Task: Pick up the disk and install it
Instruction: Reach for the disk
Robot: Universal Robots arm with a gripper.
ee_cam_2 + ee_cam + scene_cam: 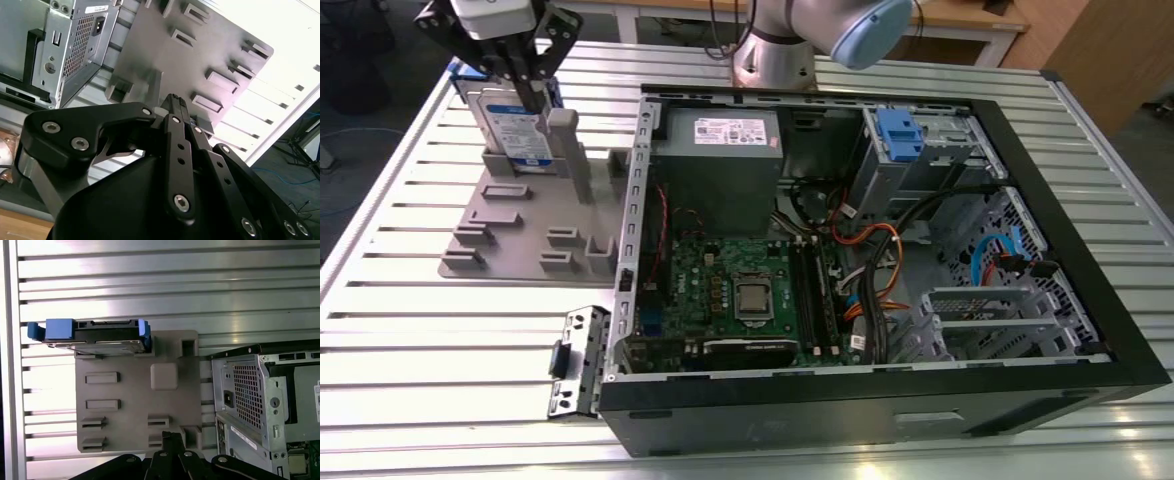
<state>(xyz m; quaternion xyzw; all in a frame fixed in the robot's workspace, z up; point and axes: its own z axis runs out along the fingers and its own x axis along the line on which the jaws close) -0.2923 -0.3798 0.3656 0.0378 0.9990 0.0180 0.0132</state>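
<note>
Above the grey holder tray [507,235], my claw [172,436] hangs empty and pinched together, so to take the disk [95,335] standing on edge at one end of that tray I should open wide first and centre across its flat faces.

Slatted metal table [400,400] bears a grey, perhaps plastic, fixture [507,250] and computer case [787,420].

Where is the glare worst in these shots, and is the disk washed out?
Second wrist view: the table past the grey fixture is blown out white. First wrist view: glare bleaches the slats beside the fixture, but the disk is not washed out. Exterior view: evenly lit, hot spots on the table's lower edge.
</note>
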